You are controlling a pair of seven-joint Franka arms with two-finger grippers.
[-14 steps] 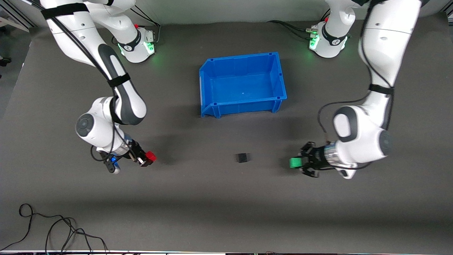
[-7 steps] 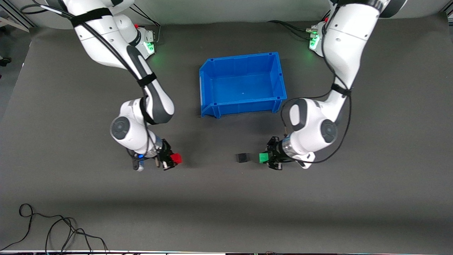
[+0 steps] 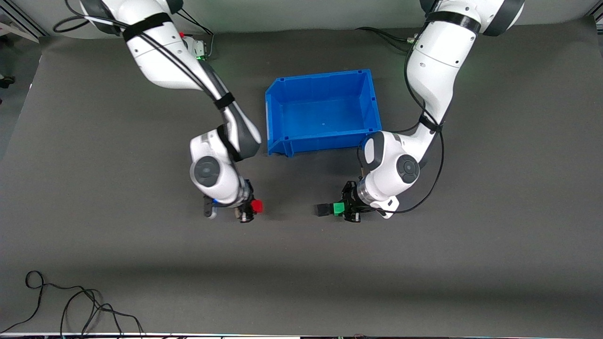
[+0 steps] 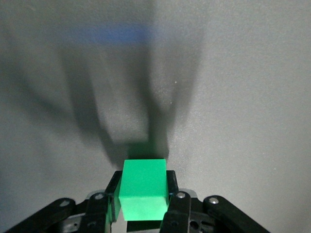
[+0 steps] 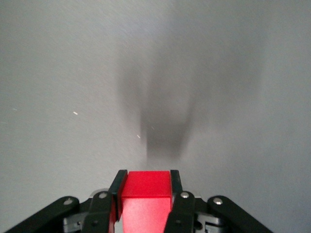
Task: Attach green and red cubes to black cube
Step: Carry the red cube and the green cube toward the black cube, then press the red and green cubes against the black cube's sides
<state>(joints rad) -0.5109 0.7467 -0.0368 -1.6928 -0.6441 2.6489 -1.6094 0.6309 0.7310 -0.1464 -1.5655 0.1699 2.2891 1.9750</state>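
Note:
The black cube (image 3: 323,209) sits on the grey mat, nearer the front camera than the blue bin. My left gripper (image 3: 341,208) is shut on the green cube (image 3: 338,208) and holds it low, right beside the black cube on the left arm's side. I cannot tell whether they touch. In the left wrist view the green cube (image 4: 142,189) sits between the fingers of my left gripper (image 4: 143,180), and a strip of the black cube shows just below it. My right gripper (image 3: 252,207) is shut on the red cube (image 3: 256,205), a clear gap away from the black cube. The right wrist view shows the red cube (image 5: 146,194) held in my right gripper (image 5: 146,182).
An open blue bin (image 3: 282,94) stands on the mat between the two arm bases, farther from the front camera than the cubes. A loose black cable (image 3: 70,301) lies at the front corner toward the right arm's end.
Both arms have swung inward toward the black cube. The green cube has come up against the black cube's side. The red cube has moved closer but is still apart.

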